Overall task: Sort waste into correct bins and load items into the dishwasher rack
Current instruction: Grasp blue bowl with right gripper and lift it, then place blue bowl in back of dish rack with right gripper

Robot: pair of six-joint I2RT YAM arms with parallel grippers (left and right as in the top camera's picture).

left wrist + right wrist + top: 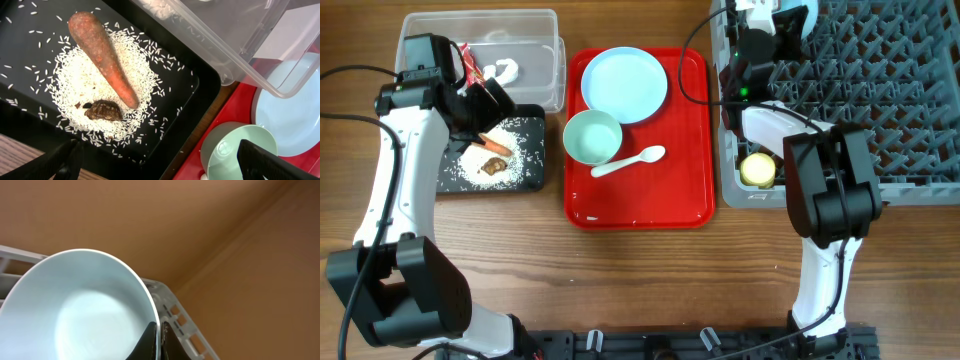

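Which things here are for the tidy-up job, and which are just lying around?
Job: carrot, rice, brown scrap, red wrapper, white paper, black tray, clear tub, plate, free bowl, gripped bowl, spoon, yellow cup, rack.
Lying about: red tray, table.

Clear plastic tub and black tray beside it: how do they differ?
The clear plastic rectangular tub is see-through and deeper; the black rectangular tray is opaque and shallower. The tub holds a red wrapper and crumpled white paper; the tray holds an orange carrot, white rice grains and a brown food scrap. Both are rectangular.
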